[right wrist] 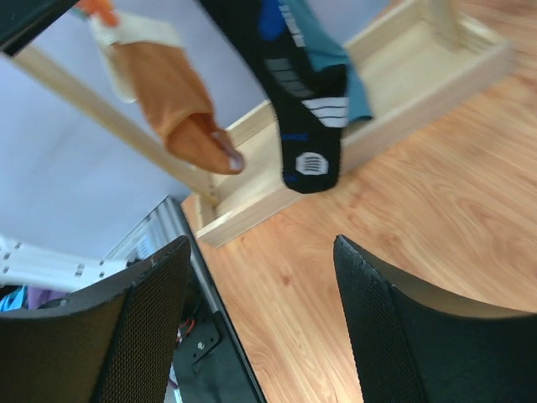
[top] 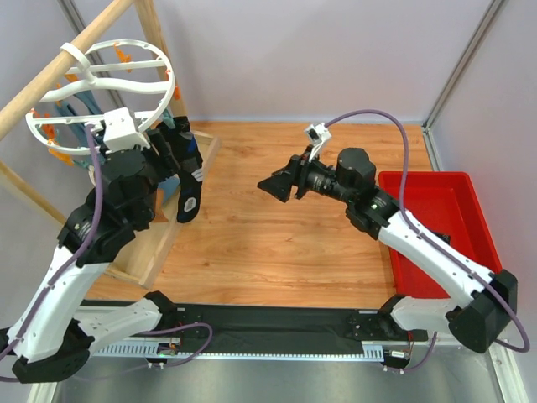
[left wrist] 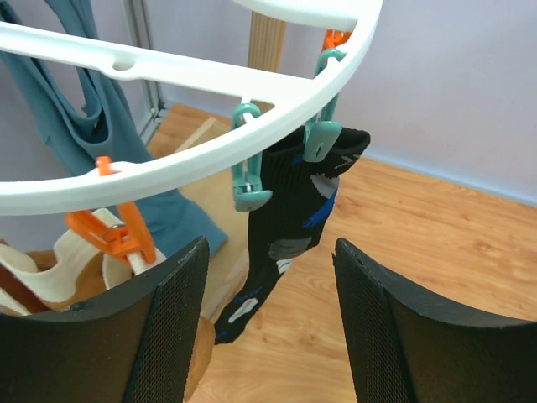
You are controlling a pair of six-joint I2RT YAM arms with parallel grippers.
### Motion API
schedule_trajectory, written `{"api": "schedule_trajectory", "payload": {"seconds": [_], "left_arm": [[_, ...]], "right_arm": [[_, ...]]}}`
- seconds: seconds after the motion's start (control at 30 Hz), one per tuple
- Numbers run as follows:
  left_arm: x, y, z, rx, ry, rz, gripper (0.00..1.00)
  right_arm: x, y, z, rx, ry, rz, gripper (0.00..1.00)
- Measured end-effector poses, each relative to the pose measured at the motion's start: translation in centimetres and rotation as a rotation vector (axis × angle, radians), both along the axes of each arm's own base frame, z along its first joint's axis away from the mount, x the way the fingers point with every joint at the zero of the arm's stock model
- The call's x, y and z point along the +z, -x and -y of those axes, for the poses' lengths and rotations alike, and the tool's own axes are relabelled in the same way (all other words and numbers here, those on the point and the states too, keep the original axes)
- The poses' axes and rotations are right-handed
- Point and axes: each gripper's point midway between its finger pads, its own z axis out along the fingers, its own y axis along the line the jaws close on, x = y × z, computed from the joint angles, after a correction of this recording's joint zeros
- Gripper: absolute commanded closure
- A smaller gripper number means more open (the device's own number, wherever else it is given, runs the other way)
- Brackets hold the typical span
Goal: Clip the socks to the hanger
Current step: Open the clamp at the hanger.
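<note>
Wood table (top: pixel 277 243) | red bin (top: pixel 430 177) right | black sock (left wrist: pixel 289 193) clipped on hanger (left wrist: pixel 185 71)

The hanger (top: pixel 171 84) hangs from a rail (top: pixel 38 86) at the tabletop's (top: pixel 277 243) ten o'clock. A sock (top: pixel 190 186) dangles from a clip (left wrist: pixel 320 138) on its four o'clock rim. A bin (top: pixel 436 175) sits at three o'clock, with the right claw (top: pixel 273 186) between sock and bin.
</note>
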Motion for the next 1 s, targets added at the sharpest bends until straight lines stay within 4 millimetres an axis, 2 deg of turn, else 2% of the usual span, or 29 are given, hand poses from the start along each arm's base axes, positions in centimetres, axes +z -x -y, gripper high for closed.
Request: {"api": "schedule_trajectory", "payload": {"seconds": [0.13,0.27,0.37,0.5,0.57,0.67,0.83,1.0], "left_arm": [[1.1,2.0,-1.1,-0.031,0.036,0.034,0.30],[2.9,5.1,-3.2,-0.049,0.087,0.085,0.30],[5.2,7.6,-5.1,-0.062,0.138,0.147,0.30],[7.2,10.1,-6.9,-0.076,0.183,0.208,0.29],[7.3,10.9,-7.3,-0.087,0.189,0.218,0.29],[6.9,11.4,-7.4,-0.106,0.181,0.212,0.29],[6.4,11.5,-6.8,-0.145,0.158,0.194,0.27],[6.1,11.6,-6.3,-0.186,0.143,0.189,0.26]], "right_arm": [[0.6,0.0,-3.5,0.170,-0.063,0.069,0.27],[1.5,-0.4,-8.4,0.315,-0.114,0.179,0.28],[3.5,0.1,-13.0,0.401,-0.152,0.304,0.30],[5.2,1.4,-17.3,0.476,-0.248,0.463,0.33],[5.1,1.2,-18.6,0.485,-0.276,0.493,0.35],[4.5,-0.2,-20.5,0.482,-0.318,0.535,0.38],[2.9,-2.2,-23.2,0.466,-0.344,0.554,0.40],[3.5,-2.7,-25.7,0.464,-0.389,0.595,0.40]]}}
